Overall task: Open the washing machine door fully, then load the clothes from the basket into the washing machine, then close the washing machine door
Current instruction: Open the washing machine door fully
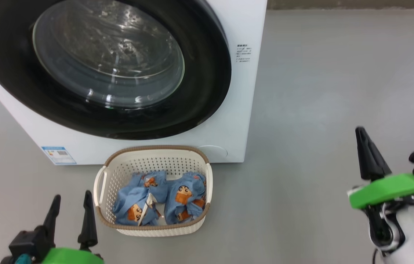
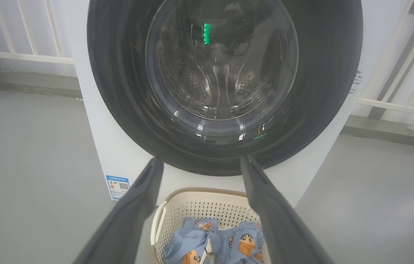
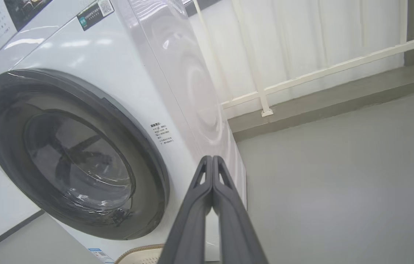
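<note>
Round glossy black glass-porthole door (image 1: 199, 73) closed, 12 o'clock from cream perforated basket (image 1: 155, 148). Stiff, heavy, slick: probably hook rim near 3 o'clock. Left hand (image 1: 72, 196) apart, right hand (image 1: 361, 135) pinched together, both empty.

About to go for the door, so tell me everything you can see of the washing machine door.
The washing machine door is a large round glossy black ring around a clear bulging glass porthole, nearly as wide as the washing machine. It looks shut, flush on the white front. The perforated steel drum shows through the glass. Nothing touches it: the basket stands on the floor below, and the left gripper and right gripper are clear of it.
</note>
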